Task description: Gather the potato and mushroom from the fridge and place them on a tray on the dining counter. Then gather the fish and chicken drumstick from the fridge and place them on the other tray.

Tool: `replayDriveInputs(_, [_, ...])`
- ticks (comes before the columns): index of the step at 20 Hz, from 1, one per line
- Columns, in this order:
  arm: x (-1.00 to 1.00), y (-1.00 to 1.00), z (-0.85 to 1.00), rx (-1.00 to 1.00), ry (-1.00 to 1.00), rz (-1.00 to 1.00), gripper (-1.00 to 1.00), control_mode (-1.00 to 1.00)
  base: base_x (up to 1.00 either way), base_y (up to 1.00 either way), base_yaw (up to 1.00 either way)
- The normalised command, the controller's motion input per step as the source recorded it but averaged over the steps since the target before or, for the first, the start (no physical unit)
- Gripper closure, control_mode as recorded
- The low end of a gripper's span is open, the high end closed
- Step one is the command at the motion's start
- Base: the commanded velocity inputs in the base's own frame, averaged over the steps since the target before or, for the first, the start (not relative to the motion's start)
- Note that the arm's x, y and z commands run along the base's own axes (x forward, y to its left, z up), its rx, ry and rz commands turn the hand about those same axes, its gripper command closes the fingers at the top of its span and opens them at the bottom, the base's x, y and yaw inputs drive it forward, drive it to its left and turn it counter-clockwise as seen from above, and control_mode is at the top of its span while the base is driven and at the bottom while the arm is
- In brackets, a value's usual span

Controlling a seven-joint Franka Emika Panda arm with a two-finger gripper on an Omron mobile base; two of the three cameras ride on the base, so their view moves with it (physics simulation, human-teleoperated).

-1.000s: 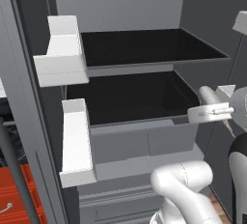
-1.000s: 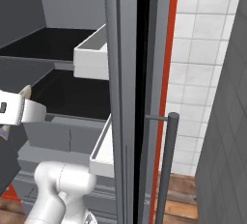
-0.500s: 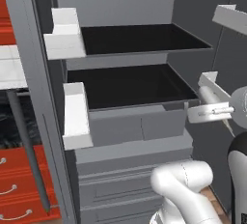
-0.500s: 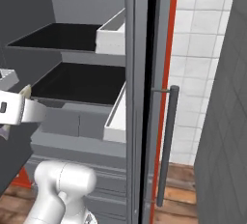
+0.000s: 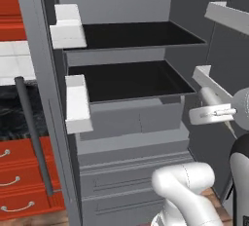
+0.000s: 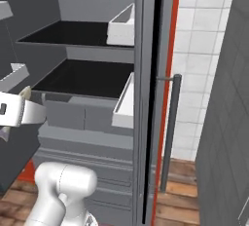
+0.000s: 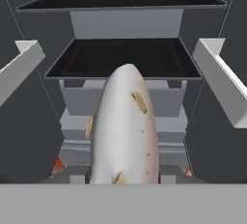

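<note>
The fish (image 7: 126, 126) lies lengthwise in the claw (image 7: 124, 177), pointing into the open fridge (image 5: 129, 122). Ahead of the claw sit two shelves (image 7: 124, 59), one above the other, with drawers (image 5: 124, 181) below them. Door bins (image 7: 222, 78) stand to either side of the claw.

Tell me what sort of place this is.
A rendered home kitchen, most likely. The robot faces an open grey fridge with black shelves and white door bins; red drawers and white wall tiles flank it. A fish fills the hand view.
</note>
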Motion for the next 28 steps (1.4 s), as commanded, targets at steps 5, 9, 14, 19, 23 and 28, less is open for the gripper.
replayDriveInputs(5, [0.0, 0.0, 0.0, 0.0, 0.0, 0.0, 1.0, 1.0, -0.33, 0.46, 0.0])
replayDriveInputs(9, [0.0, 0.0, 0.0, 0.0, 0.0, 0.0, 1.0, 1.0, -0.39, 0.71, 0.0])
replayDriveInputs(14, [0.0, 0.0, 0.0, 0.0, 0.0, 0.0, 1.0, 1.0, -0.83, 0.27, 0.0])
replayDriveInputs(19, [0.0, 0.0, 0.0, 0.0, 0.0, 0.0, 1.0, 1.0, -1.0, 0.18, 0.0])
replayDriveInputs(23, [0.0, 0.0, 0.0, 0.0, 0.0, 0.0, 1.0, 1.0, -0.76, 0.55, 0.0])
replayDriveInputs(28, [0.0, 0.0, 0.0, 0.0, 0.0, 0.0, 1.0, 1.0, -0.34, 0.72, 0.05])
